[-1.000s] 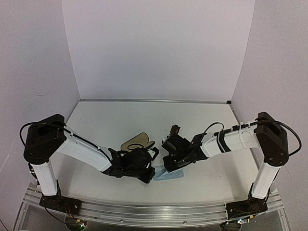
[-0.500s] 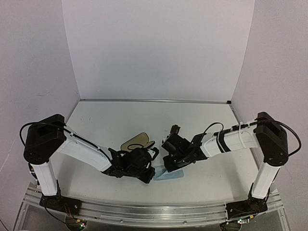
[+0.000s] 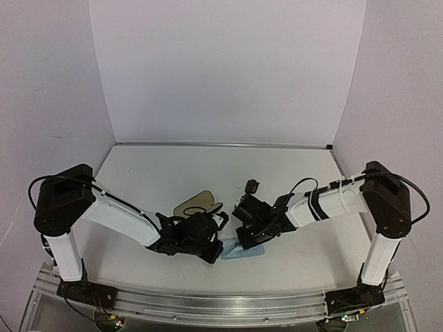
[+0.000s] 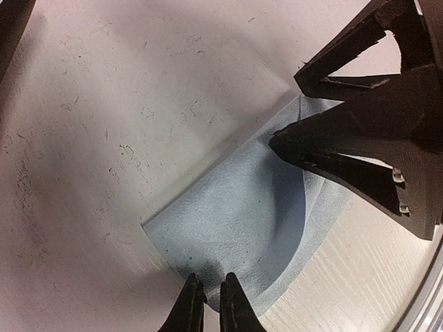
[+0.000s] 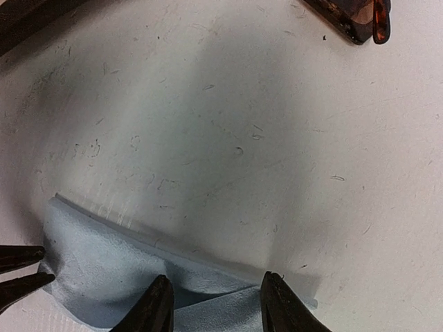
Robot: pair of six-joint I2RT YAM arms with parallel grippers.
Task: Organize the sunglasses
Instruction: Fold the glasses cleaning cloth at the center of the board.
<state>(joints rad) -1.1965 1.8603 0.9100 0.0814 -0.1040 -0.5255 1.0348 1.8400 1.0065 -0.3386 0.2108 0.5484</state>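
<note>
The sunglasses (image 3: 251,185) lie folded on the table just behind my right gripper; their brownish frame (image 5: 356,17) shows at the top right of the right wrist view. A light blue cloth (image 4: 235,221) lies partly folded over between both grippers. My left gripper (image 4: 207,294) is shut on the cloth's near edge. My right gripper (image 5: 216,301) stands open at the opposite edge, its fingertips (image 5: 277,301) on either side of a raised fold of the cloth (image 5: 104,277). In the top view both grippers, left (image 3: 214,249) and right (image 3: 243,240), meet over the cloth (image 3: 247,252).
The black oval case (image 3: 194,203) lies open, tan lining up, just behind my left gripper. White walls close the table at the back and sides. The metal rail (image 3: 221,308) with the arm bases runs along the near edge.
My right arm has shifted slightly left and lower, so the sunglasses now show apart from it. The left arm and the cloth look the same.
</note>
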